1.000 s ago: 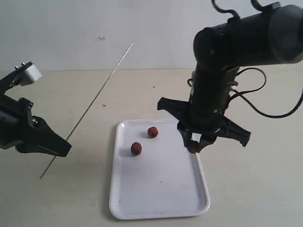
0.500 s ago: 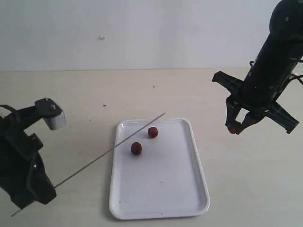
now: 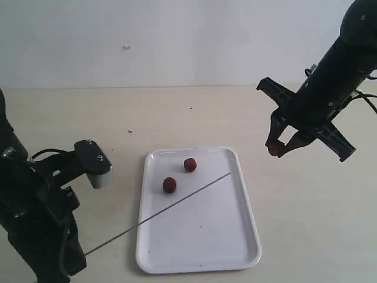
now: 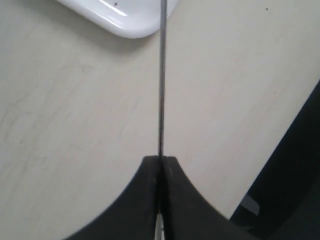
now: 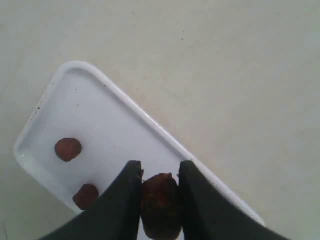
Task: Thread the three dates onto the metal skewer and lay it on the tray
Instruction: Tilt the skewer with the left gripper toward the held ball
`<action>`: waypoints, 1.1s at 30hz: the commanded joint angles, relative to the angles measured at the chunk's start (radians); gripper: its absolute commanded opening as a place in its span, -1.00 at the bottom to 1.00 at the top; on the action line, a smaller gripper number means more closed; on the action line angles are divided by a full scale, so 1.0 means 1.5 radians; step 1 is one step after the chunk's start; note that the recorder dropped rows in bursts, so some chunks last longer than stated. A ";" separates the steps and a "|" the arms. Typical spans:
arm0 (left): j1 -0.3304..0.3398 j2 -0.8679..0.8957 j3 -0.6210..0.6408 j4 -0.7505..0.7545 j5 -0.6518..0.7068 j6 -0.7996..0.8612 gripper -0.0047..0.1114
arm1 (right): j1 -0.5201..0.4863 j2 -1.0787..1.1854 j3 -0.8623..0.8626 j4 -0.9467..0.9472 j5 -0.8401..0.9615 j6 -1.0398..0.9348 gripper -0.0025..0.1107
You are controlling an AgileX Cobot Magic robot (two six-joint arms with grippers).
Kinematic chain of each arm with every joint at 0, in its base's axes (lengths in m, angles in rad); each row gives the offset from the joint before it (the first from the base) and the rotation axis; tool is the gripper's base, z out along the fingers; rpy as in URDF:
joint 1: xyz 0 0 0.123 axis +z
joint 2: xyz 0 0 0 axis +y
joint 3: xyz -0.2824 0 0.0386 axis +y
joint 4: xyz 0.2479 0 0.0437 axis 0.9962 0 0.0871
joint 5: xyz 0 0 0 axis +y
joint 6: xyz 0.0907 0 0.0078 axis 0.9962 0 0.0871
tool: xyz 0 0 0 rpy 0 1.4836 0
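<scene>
The left jaws, at the near left of the pale beige table, are closed tight on the very thin, straight grey metal skewer; the left wrist view shows the rod pinched between the two black tips with no gap beside it. From that grip the skewer slants away to the far right, passing over the near-left edge of the flat glossy white rectangular tray and across its middle; its free tip sits close to the tray's right rim; whether the tip touches the tray I cannot tell.

The right jaws hang in the air to the right of the tray's far-right corner, well clear of the table; they are gripping one small, dark reddish-brown wrinkled held date, which fills the gap between the two black tips in the right wrist view.

The far date and the near date lie apart on the far-left part of the tray; the skewer crosses just on the near side of the near date; all three dates are off the skewer.
</scene>
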 commanded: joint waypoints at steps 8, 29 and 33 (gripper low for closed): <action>-0.035 0.013 -0.094 -0.004 0.085 -0.103 -0.92 | 0.023 -0.006 0.001 -0.019 -0.011 -0.016 -0.49; -0.120 0.107 -0.160 0.002 0.006 -0.156 -0.92 | 0.023 -0.006 0.001 -0.032 -0.004 -0.015 -0.49; -0.120 0.118 -0.160 0.002 0.006 -0.158 -0.92 | 0.023 -0.006 0.001 -0.032 -0.002 -0.015 -0.49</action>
